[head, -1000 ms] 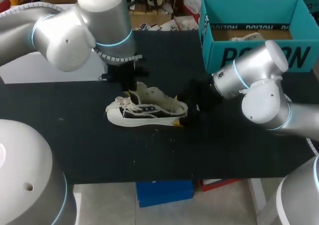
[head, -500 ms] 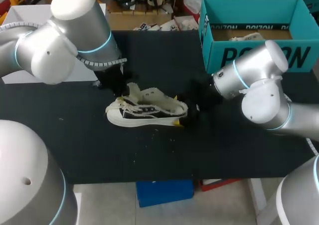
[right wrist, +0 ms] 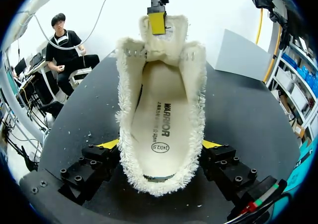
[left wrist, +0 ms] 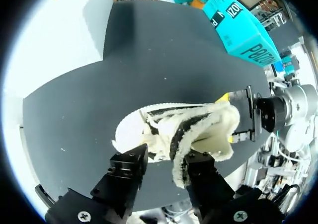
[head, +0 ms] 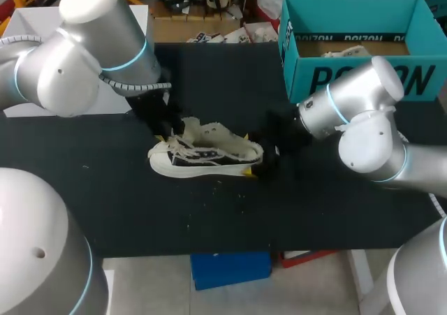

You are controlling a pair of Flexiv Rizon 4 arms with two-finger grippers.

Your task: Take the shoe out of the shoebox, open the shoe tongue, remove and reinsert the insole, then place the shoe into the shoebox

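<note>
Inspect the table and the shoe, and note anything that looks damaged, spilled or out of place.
The canvas sneaker has ragged, frayed edges all round its opening, and its tongue stands pulled upright. Small pale specks, perhaps shed fibres, lie scattered on the black table beside it. Nothing else looks odd.

Rounded silver arms [head: 363,137], blue joint rings [head: 334,105], black screwed gripper [right wrist: 160,144]

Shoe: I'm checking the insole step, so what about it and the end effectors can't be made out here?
Insole toe end: right wrist view, hidden under the tongue.
Right end effector at the shoe heel: head view, black against the black table.
Left end effector tips: left wrist view, buried in the fuzzy tongue.
Shoebox floor: head view, near part blocked by its front wall.
</note>
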